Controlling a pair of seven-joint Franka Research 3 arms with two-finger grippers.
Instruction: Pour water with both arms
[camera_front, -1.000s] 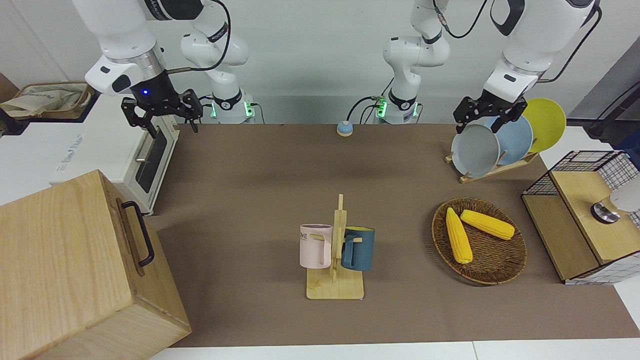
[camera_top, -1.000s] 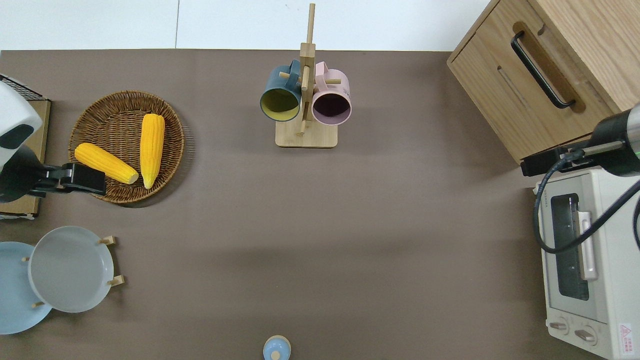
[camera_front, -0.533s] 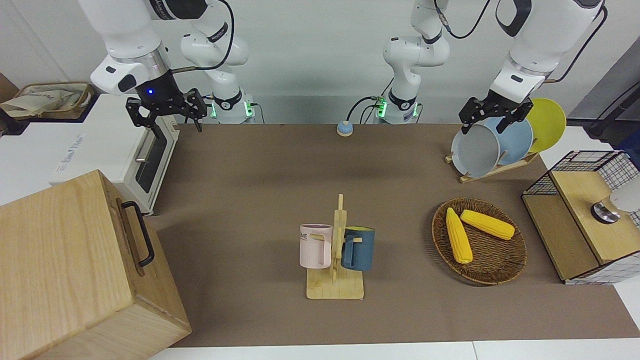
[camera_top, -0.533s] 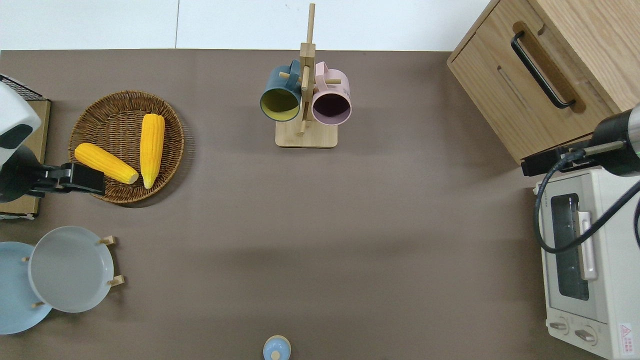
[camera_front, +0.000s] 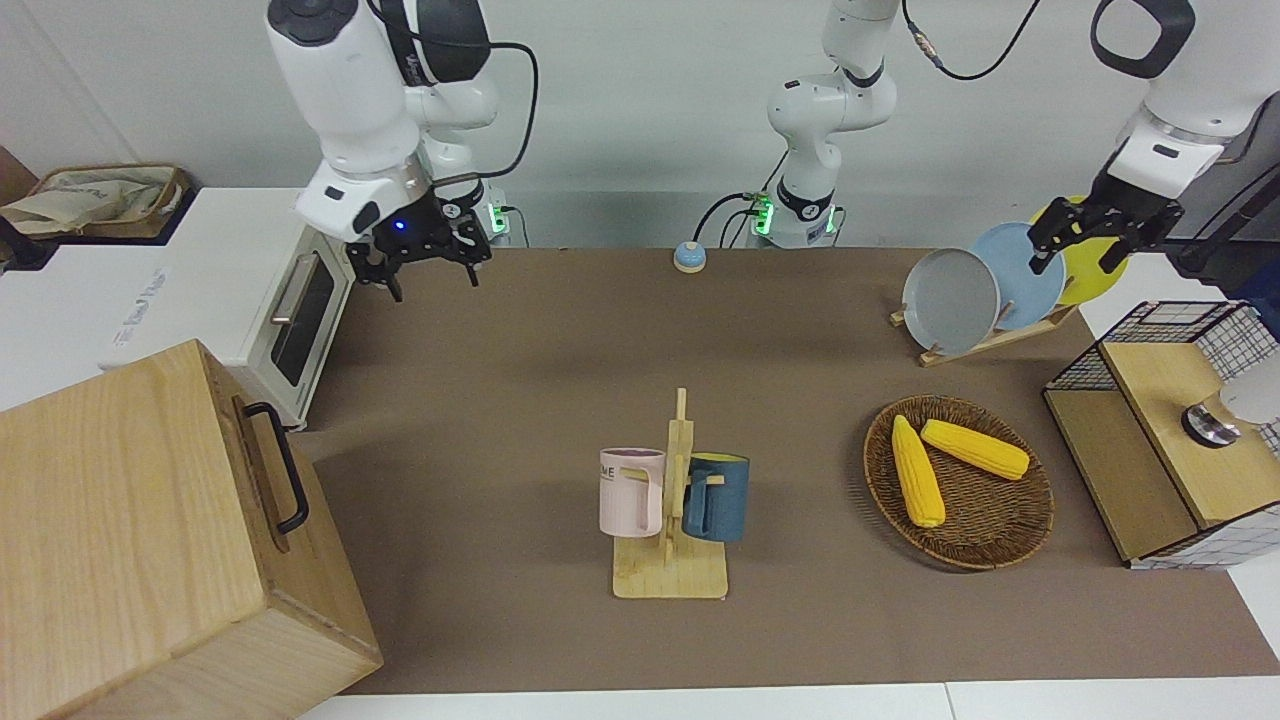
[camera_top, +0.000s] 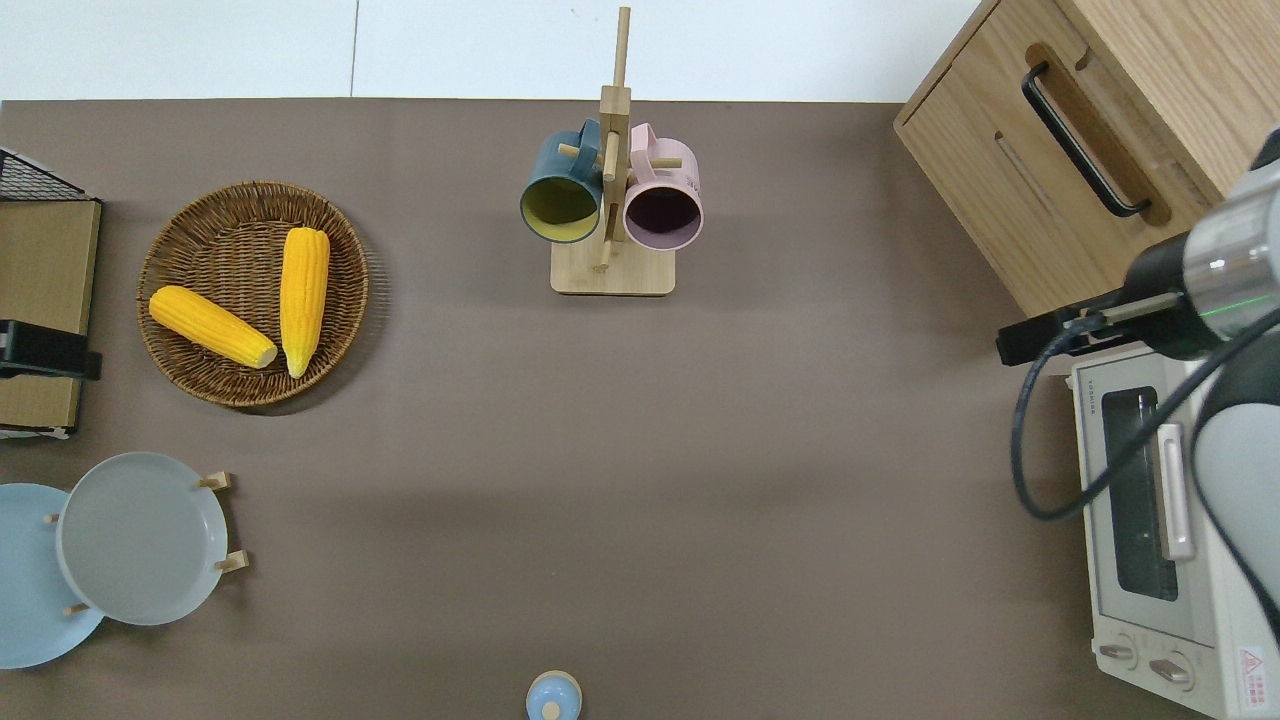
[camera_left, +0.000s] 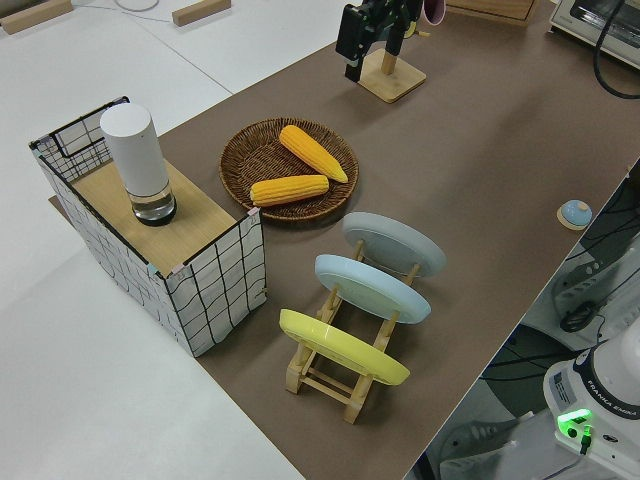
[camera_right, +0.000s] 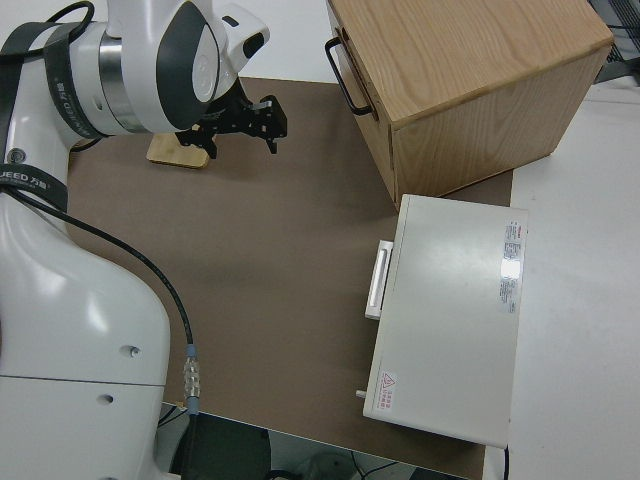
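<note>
At opposite ends of the brown table, both arms stand glossy white, jointed and trailing black cables, each ending in a small black two-finger gripper held empty in the air. The right gripper (camera_front: 425, 272) hangs with its jaws spread over bare mat just beside the toaster oven (camera_front: 300, 320); a second ago it was above the oven itself, so it has swung toward the table's middle. The left gripper (camera_front: 1100, 235), jaws also spread, now sits over the wire-sided wooden shelf (camera_front: 1165, 420) at the table's edge, having drawn back from the wicker basket (camera_front: 960, 485) of two corn cobs (camera_front: 918, 470). Nothing else has shifted: the pink mug (camera_front: 632, 492) and blue mug (camera_front: 716, 497) hang on the wooden mug rack (camera_front: 672, 570), and three plates stand in the plate rack (camera_front: 985, 335). The left side view reveals the white cylindrical bottle (camera_left: 138, 160) standing on the shelf; the right side view shows the oven's flat top with its warning label.
</note>
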